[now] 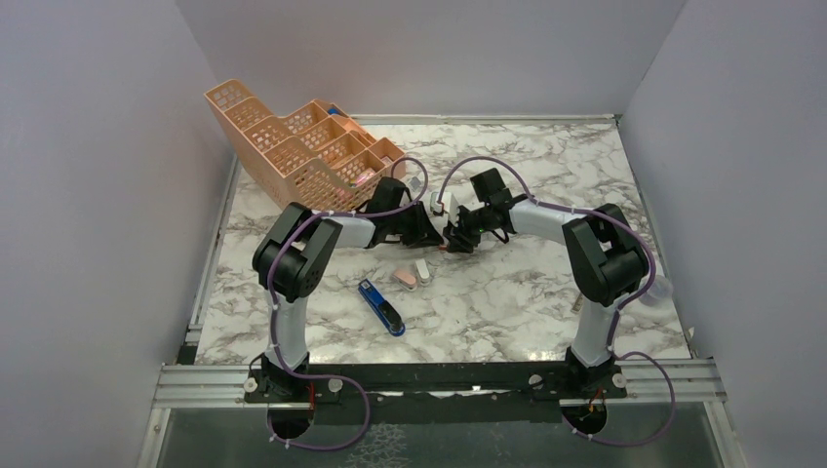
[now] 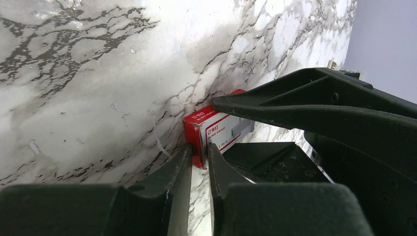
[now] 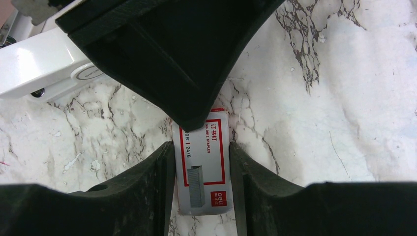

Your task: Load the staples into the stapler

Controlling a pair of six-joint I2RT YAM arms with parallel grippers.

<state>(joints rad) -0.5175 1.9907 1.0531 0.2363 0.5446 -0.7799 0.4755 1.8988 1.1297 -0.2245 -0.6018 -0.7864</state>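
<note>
The small red-and-white cardboard staple box [image 3: 204, 172] is caught between both grippers at the table's middle. My right gripper [image 3: 200, 147] is shut on its long sides, one finger pressed to each. My left gripper [image 2: 199, 150] is shut on the red end [image 2: 194, 130] of that box, facing the right gripper's black fingers [image 2: 319, 103]. From above, the two grippers meet tip to tip, left [image 1: 436, 234] and right [image 1: 458, 237]. The staples themselves are hidden. The blue stapler [image 1: 380, 307] lies flat, nearer the arm bases and apart from both grippers.
A small pink block [image 1: 404, 278] and a small white block [image 1: 422, 269] lie side by side just in front of the left gripper. A peach mesh organiser [image 1: 293, 141] stands at the back left. Grey walls close the marble table [image 1: 527, 312] on three sides.
</note>
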